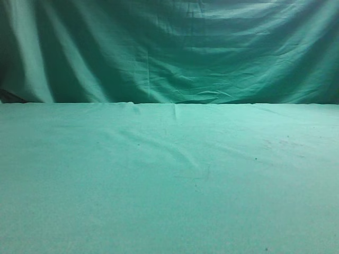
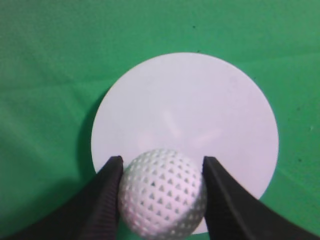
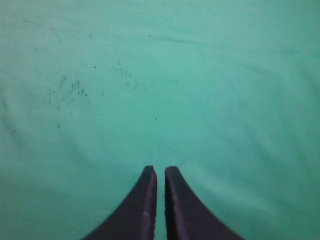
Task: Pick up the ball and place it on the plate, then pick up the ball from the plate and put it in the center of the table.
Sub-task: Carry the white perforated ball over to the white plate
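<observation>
Left wrist view: the ball point(image 2: 164, 192), white w/ dimpled surface, sits between the two black fingers point(image 2: 102, 200) of the left gripper point(image 2: 162, 172), at 6 o'clock in frame. Both fingers press its sides, one at the ball's 9 o'clock, one at its 3 o'clock, so the left gripper is clamped on the ball. Ball is round, so no long axis or facing to tell.

The plate point(image 2: 200, 115), flat white disc w/ no visible rim lip, lies behind and around the ball; ball overlaps the plate's 6 o'clock edge. Can't tell whether the ball rests on the plate or hangs just above it. Nothing else on the plate; a dark shadow hugs its 9 o'clock side. Green cloth of the table point(image 2: 45, 75) surrounds the plate on all sides.

Right wrist view: right gripper point(image 3: 160, 172) at 6 o'clock, fingers nearly together w/ only a thin slit between, holding nothing. Below it bare table cloth w/ small dark specks point(image 3: 70, 90) toward 10 o'clock.

Exterior view: table cloth, slightly wrinkled, fills the lower half; draped green backdrop point(image 1: 169, 47) behind. No ball, plate or gripper in this view.
</observation>
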`<action>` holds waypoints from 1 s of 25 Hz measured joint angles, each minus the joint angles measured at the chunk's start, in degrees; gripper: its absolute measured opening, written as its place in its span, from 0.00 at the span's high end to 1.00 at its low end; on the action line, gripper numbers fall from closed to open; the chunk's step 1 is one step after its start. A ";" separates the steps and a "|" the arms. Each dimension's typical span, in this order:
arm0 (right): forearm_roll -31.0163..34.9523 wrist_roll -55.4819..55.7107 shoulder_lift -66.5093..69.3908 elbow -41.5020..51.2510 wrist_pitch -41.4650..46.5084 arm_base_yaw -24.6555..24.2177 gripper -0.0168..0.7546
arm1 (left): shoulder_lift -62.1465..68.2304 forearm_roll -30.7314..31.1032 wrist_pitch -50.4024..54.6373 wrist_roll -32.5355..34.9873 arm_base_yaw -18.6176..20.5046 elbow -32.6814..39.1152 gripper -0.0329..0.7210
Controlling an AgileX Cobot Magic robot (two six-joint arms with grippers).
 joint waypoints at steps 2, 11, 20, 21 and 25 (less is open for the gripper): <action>0.46 -0.12 0.08 0.00 0.10 0.00 0.92 | 0.15 1.37 0.24 -1.67 0.00 -0.41 0.55; 0.86 -0.73 0.08 0.00 0.10 0.00 0.92 | 0.15 5.42 0.61 -7.71 0.00 -0.51 0.55; 0.95 -0.86 0.08 0.00 0.10 0.00 0.92 | 0.15 5.31 0.61 -7.82 0.00 -0.51 0.44; 0.95 -0.86 0.08 0.00 0.10 0.00 0.92 | 0.15 5.10 0.61 -7.82 0.00 -0.51 0.37; 1.08 -0.86 0.08 0.00 0.10 0.00 0.92 | 0.24 1.24 2.66 -7.71 0.00 -2.75 0.10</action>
